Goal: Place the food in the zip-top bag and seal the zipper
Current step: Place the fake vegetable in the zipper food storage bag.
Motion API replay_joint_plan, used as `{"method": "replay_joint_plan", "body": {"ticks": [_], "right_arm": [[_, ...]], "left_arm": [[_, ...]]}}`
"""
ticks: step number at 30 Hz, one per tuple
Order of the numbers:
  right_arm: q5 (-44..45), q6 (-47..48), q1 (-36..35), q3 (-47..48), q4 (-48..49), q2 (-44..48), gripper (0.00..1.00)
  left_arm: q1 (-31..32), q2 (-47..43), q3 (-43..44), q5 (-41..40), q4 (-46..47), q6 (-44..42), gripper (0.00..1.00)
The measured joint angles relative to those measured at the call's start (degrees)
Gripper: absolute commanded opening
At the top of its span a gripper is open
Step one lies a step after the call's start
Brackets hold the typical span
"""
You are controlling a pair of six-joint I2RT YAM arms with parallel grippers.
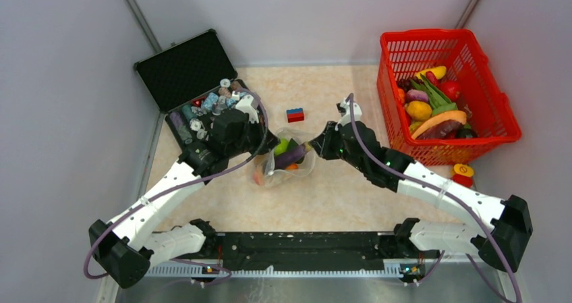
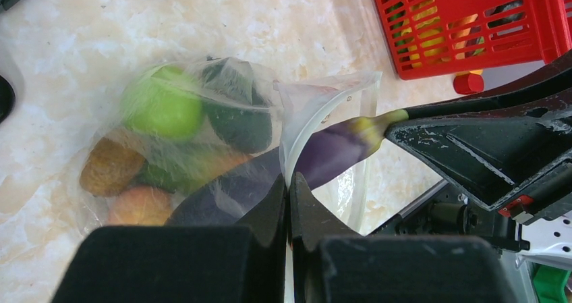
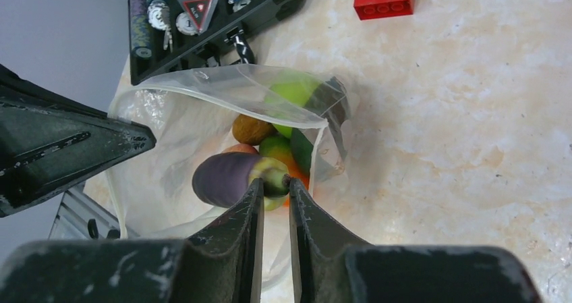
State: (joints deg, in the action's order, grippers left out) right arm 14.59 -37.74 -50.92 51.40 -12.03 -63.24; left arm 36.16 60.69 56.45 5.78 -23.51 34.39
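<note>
Right wrist view: purple toy eggplant [image 3: 226,178] halfway into the clear crinkly zip-top bag [image 3: 152,141], which sits mid-way across the marbled desk [image 3: 438,148].
The right tool [image 3: 274,181] is nipped narrow on the eggplant's yellow-green stem, so the fat end leads in. The left tool [image 2: 289,181] is clamped on the bag's rim, I'd say to hold the mouth open and stop the bag sliding. A green round toy fruit [image 2: 162,107] and other pieces already lie inside. The whitish zipper strip [image 3: 283,111] gapes, unsealed.
</note>
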Motion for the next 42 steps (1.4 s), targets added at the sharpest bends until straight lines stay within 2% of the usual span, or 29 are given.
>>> {"method": "replay_joint_plan", "body": {"ticks": [2, 8, 15, 19, 24, 26, 32, 37, 42], "right_arm": [[-0.81, 0.02, 0.04, -0.04, 0.94, -0.26, 0.07], [-5.09, 0.79, 0.09, -0.39, 5.73, -2.29, 0.07], [-6.12, 1.75, 0.11, 1.16, 6.51, -10.73, 0.10], [-6.86, 3.34, 0.11, 2.58, 6.73, -13.29, 0.22], [-6.40, 6.29, 0.09, 3.87, 5.73, -13.97, 0.49], [-4.24, 7.39, 0.09, 4.63, 3.87, -13.97, 0.54], [-0.04, 11.19, 0.09, 5.73, 0.22, -11.74, 0.56], [-1.84, 12.15, 0.09, 3.50, 2.14, -2.56, 0.50], [2.82, 9.11, 0.15, 1.01, 1.92, 5.25, 0.50]], "left_arm": [[0.00, 0.00, 0.00, 0.04, 0.00, 0.00, 0.00], [0.00, 0.00, 0.00, 0.46, 0.00, 0.00, 0.00], [0.00, 0.35, 0.00, 0.81, -0.13, 0.00, 0.00], [0.00, 0.37, 0.00, 0.79, -0.52, -0.02, 0.00], [0.00, 0.72, 0.00, 0.85, -0.31, 0.00, 0.00], [0.00, 0.72, 0.00, 0.85, -0.09, 0.00, 0.00], [0.00, 0.70, 0.00, 0.83, 0.04, 0.00, 0.00], [0.00, 0.70, 0.00, 0.81, 0.07, -0.02, 0.00], [0.00, 0.70, 0.02, 0.83, 0.09, -0.02, 0.00]]}}
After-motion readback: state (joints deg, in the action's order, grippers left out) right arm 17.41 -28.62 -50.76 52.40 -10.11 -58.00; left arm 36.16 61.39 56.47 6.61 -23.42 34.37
